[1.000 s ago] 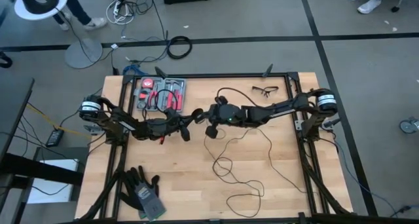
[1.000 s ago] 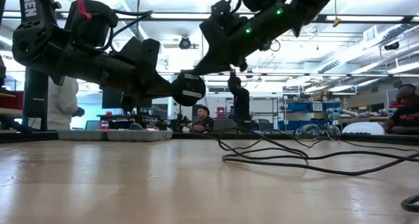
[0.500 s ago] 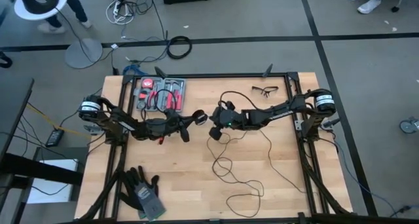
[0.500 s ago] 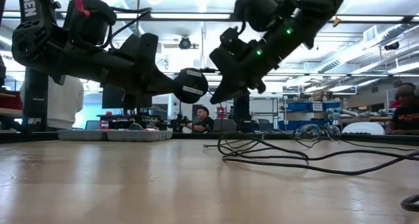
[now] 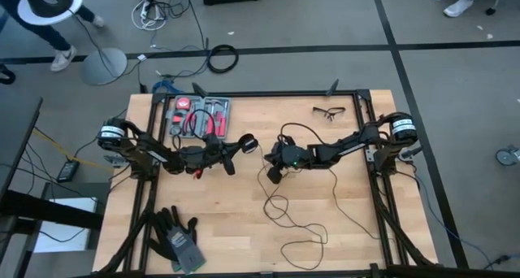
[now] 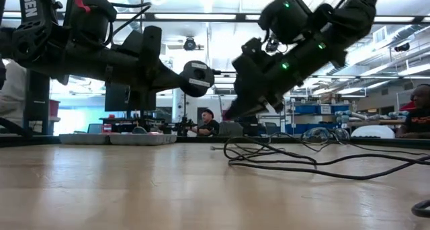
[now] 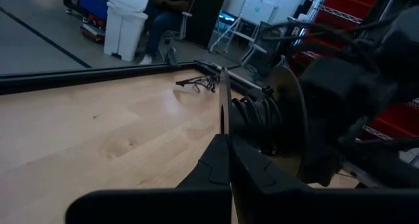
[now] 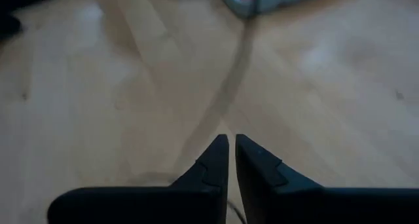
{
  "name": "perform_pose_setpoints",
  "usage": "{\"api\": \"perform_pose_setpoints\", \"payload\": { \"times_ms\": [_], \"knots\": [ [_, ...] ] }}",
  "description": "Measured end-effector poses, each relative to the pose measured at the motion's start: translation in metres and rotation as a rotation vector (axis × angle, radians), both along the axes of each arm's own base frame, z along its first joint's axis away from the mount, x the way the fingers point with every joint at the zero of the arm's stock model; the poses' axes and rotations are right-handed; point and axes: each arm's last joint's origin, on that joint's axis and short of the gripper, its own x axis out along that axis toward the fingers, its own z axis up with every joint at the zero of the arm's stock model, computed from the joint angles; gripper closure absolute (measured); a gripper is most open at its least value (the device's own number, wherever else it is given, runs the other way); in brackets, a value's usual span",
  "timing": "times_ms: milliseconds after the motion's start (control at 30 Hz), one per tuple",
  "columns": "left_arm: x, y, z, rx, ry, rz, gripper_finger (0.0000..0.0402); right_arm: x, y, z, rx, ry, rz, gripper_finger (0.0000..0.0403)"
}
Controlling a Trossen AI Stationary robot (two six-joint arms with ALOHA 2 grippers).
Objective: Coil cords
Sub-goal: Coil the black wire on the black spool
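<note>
A: Left gripper, fingers clenched on the puck, holds it above mid-tabletop; the cord trails in loose loops beside it.

B: Right gripper, fingers barely parted, gripping nothing visible. Pulling could snarl those loops; cord contact there is hidden.

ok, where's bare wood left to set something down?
Free: the strip between the tool tray and the safety glasses, and the left-centre patch between the left gripper and the gloves. Crowded: centre to front right, where the cord sprawls below the right gripper.
</note>
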Motion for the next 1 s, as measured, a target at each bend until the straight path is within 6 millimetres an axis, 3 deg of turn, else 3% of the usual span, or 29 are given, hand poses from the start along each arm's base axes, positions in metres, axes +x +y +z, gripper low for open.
{"api": "perform_pose_setpoints", "payload": {
  "times_ms": [467,700,1000],
  "knots": [
    [-0.007,-0.001,-0.007,-0.023,0.027,-0.034,0.0401,-0.043,0.001,-0.024,0.059,-0.243,-0.021,0.0373],
    [-0.007,-0.002,-0.011,-0.01,0.073,-0.069,0.0401,-0.035,-0.001,-0.015,0.018,-0.277,0.017,0.0372],
    [-0.008,0.001,-0.007,0.007,0.033,0.021,0.0401,-0.022,-0.003,-0.01,0.016,-0.233,0.014,0.0361]
  ]
}}
